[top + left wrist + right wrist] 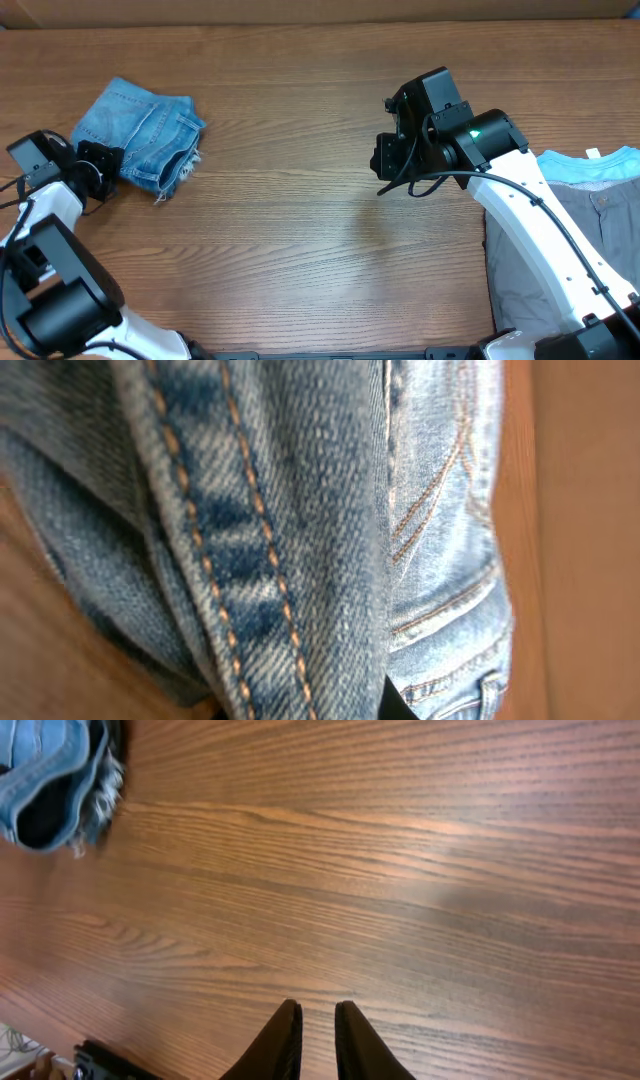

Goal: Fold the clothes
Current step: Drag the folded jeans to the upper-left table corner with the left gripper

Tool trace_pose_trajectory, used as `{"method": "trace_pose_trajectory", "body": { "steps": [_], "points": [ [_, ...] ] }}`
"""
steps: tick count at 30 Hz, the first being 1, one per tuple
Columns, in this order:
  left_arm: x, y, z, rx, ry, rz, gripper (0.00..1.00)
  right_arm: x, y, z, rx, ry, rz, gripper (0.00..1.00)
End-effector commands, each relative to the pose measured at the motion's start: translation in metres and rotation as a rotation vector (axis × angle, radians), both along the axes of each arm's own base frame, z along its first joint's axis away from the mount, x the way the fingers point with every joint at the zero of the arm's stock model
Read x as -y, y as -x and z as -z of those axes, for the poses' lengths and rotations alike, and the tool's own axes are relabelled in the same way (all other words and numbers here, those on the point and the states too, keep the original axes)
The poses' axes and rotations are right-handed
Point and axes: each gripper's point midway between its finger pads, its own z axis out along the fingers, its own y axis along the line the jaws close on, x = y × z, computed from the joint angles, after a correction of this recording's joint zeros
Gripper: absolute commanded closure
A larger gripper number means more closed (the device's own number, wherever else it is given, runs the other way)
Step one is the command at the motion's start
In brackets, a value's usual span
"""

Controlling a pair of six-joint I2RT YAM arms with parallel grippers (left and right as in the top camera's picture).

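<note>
Sitting folded left, jeans [140, 132], grey garment [612, 235] right

No legible txt, labels, brands or nos. were visible anywhere, incl. on the jeans [140, 125] & worktop [300, 200].

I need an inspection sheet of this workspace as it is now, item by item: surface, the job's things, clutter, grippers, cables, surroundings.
surface: wooden table, brown grain, no spill seen.
job's things: jeans, folded into a compact bundle at the far left, with a frayed hem showing.
clutter: grey garment and light-blue garment lying at the right edge, partly under the right arm.
grippers: left gripper closed at the jeans' left edge, seemingly pinching denim; right gripper nearly closed, holding nothing, above the table.
cables: black cable looping off the right wrist, apart from the jeans.
surroundings: tan-brown panel behind the table.
</note>
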Motion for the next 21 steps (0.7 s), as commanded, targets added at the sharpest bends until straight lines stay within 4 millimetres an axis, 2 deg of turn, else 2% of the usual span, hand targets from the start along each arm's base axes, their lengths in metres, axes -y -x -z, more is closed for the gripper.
{"method": "trace_pose_trajectory", "body": {
  "steps": [1, 4, 8, 11, 15, 16, 18, 19, 21],
  "points": [
    [-0.014, -0.014, -0.004, 0.046, 0.028, -0.082, 0.96, 0.001, 0.000, -0.006, 0.018, -0.003, 0.008, 0.84],
    [-0.029, -0.027, -0.010, 0.108, -0.007, -0.133, 0.95, 0.001, 0.000, -0.006, 0.017, -0.003, 0.008, 0.84],
    [-0.036, -0.040, -0.014, 0.168, 0.023, -0.200, 0.95, 0.002, 0.001, -0.006, 0.014, -0.002, 0.009, 0.84],
    [-0.035, -0.045, -0.006, 0.165, 0.096, -0.277, 0.93, 0.002, 0.001, -0.006, 0.007, -0.003, 0.019, 0.84],
    [-0.030, -0.052, 0.003, 0.158, 0.137, -0.315, 0.84, 0.003, 0.005, -0.004, -0.011, 0.002, 0.024, 0.84],
    [-0.027, -0.053, 0.004, 0.158, 0.138, -0.311, 0.74, 0.003, 0.005, -0.004, -0.012, 0.003, 0.024, 0.85],
    [-0.026, -0.055, 0.001, 0.170, 0.126, -0.287, 0.47, 0.003, 0.005, -0.004, -0.013, 0.002, 0.025, 0.84],
    [-0.023, -0.057, -0.003, 0.186, 0.109, -0.247, 0.00, 0.004, 0.005, -0.004, -0.016, 0.002, 0.028, 0.85],
    [-0.020, -0.058, -0.013, 0.217, 0.056, -0.148, 0.00, 0.004, 0.007, -0.003, -0.024, 0.005, 0.029, 0.85]
  ]
}}
